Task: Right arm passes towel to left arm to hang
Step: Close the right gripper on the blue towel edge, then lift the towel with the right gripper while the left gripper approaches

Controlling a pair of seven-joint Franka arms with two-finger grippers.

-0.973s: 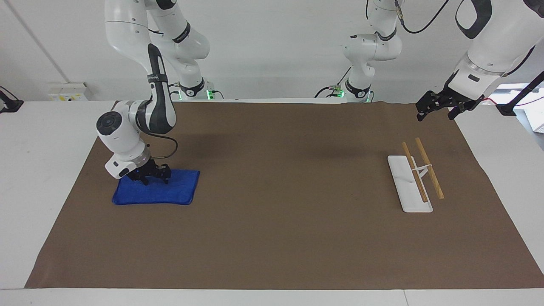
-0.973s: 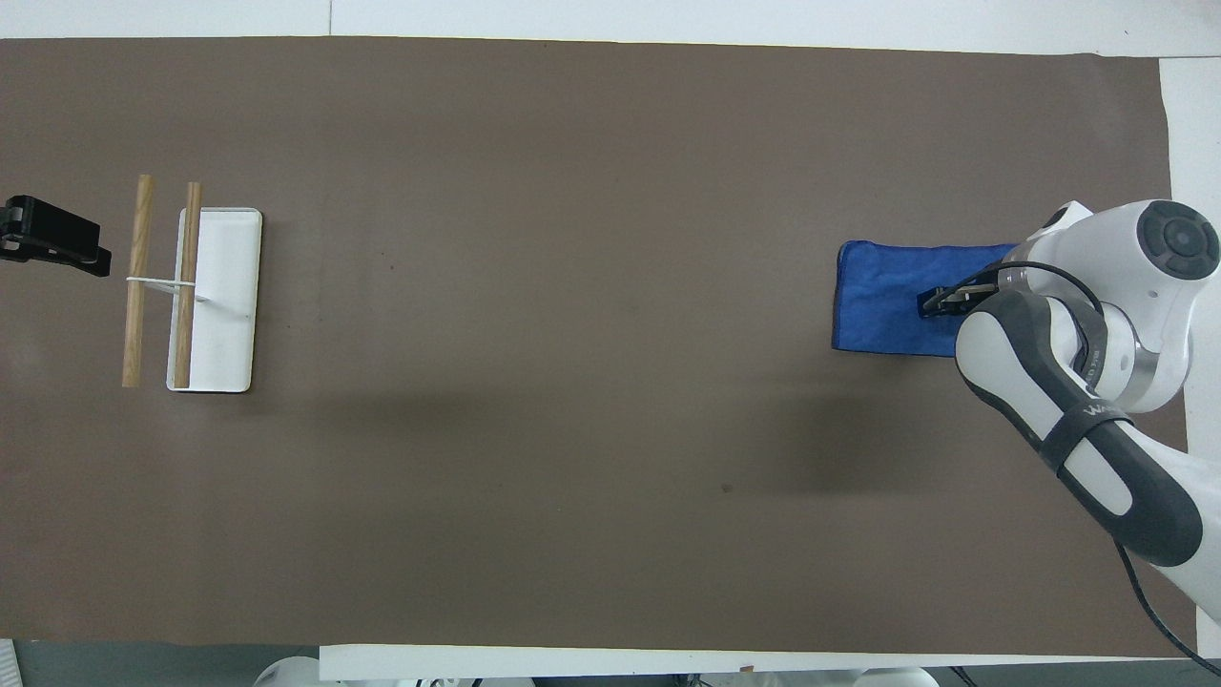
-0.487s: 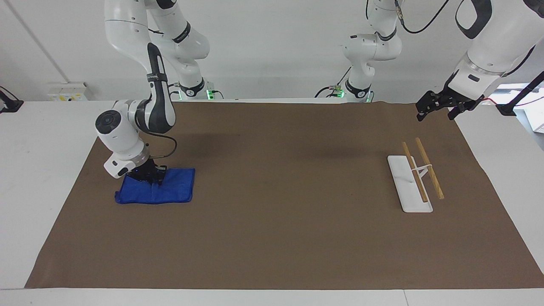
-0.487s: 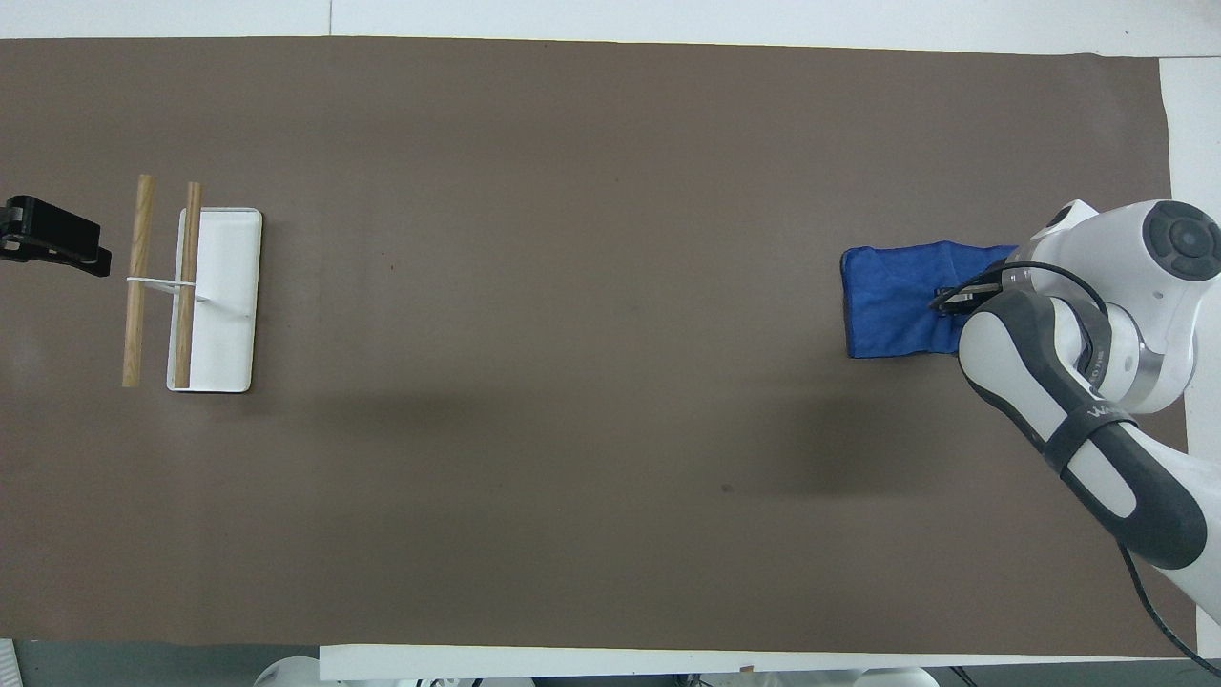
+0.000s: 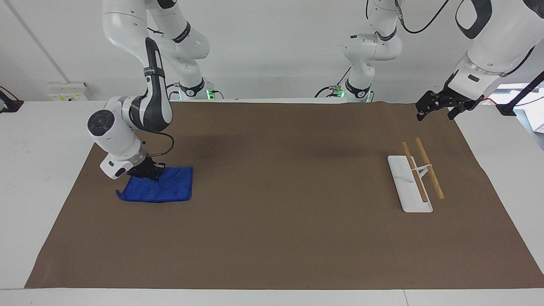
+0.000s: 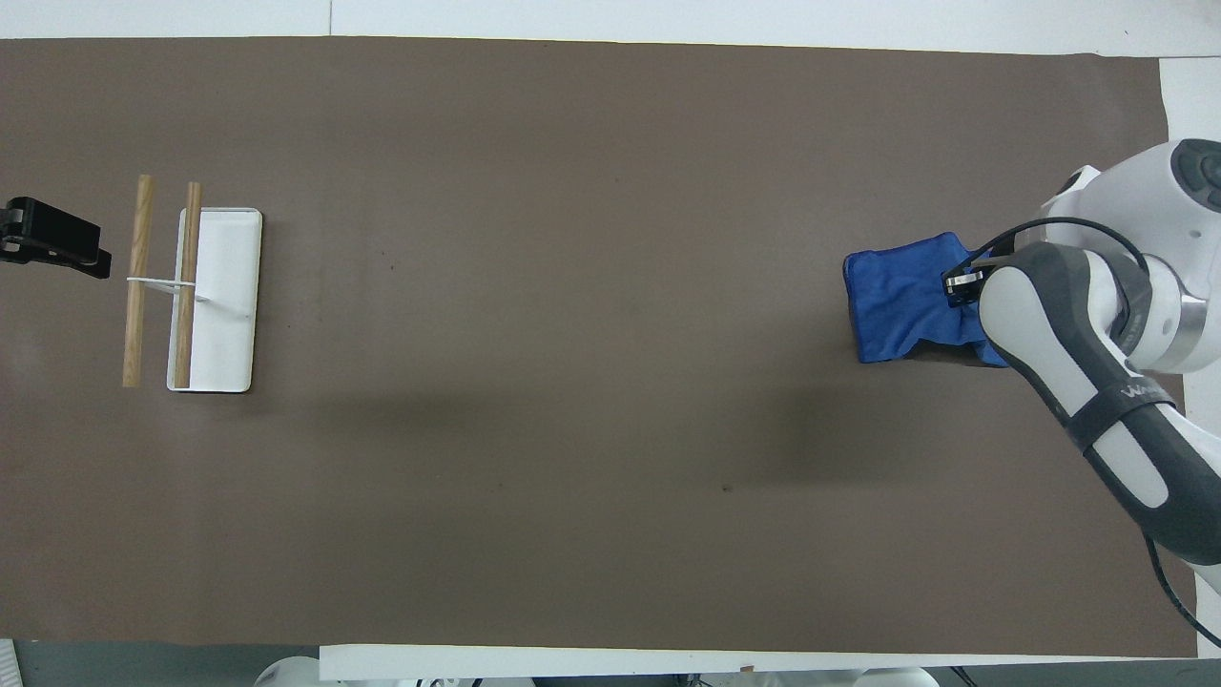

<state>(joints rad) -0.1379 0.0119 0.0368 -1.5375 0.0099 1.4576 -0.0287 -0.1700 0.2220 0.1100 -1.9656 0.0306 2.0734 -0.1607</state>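
The blue towel [image 5: 163, 188] lies bunched at the right arm's end of the brown mat, one edge lifted; it also shows in the overhead view [image 6: 901, 307]. My right gripper [image 5: 148, 172] is shut on the towel's raised edge and holds it just above the mat; in the overhead view [image 6: 962, 284] the arm covers most of the gripper. My left gripper [image 5: 437, 105] hangs in the air at the left arm's end of the table, close to the rack, and waits; it shows at the edge of the overhead view [image 6: 57, 246].
The rack [image 5: 414, 180] is a white base with two wooden bars at the left arm's end of the mat, seen too in the overhead view [image 6: 215, 298]. Two smaller white arms [image 5: 367, 51] with green lights stand at the robots' edge.
My right gripper closed on the towel and has risen, pulling one edge up. The towel has gone from flat to bunched and narrower. The left arm has not moved.
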